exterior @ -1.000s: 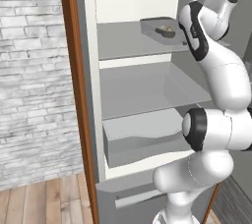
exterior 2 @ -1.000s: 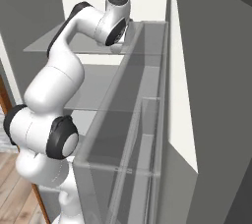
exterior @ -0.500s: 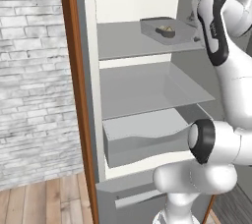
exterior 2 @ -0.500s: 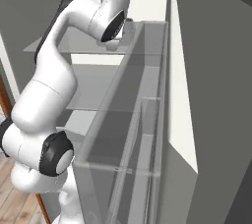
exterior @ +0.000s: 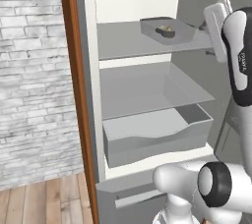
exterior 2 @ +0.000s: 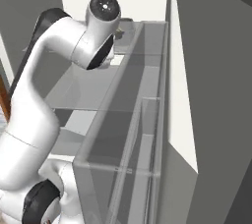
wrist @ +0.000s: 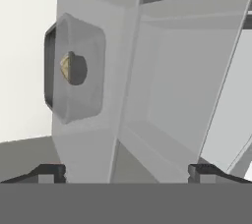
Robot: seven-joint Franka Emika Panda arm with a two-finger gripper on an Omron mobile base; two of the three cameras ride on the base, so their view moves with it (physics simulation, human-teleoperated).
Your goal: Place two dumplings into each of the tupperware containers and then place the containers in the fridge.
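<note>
Tupperware (exterior: 165,29), the smoky grey one, sits on the top shelf (exterior: 123,43) of the fridge (exterior: 147,95) with dumplings (exterior: 168,30) inside; how many I cannot tell, since they read as one olive-tan lump. In the hand view the container (wrist: 74,68) appears rolled on its side, well apart from the gripper (wrist: 126,171), whose tips stand spread wide with nothing between them. From the left base view the hand hangs just right of the shelf's outer edge. The risk now is the arm's bulk: a careless swing could clip the shelf edge or the clear door bin (exterior 2: 130,134), or nudge the box toward the shelf's front. A second container is yet to be accounted for.
</note>
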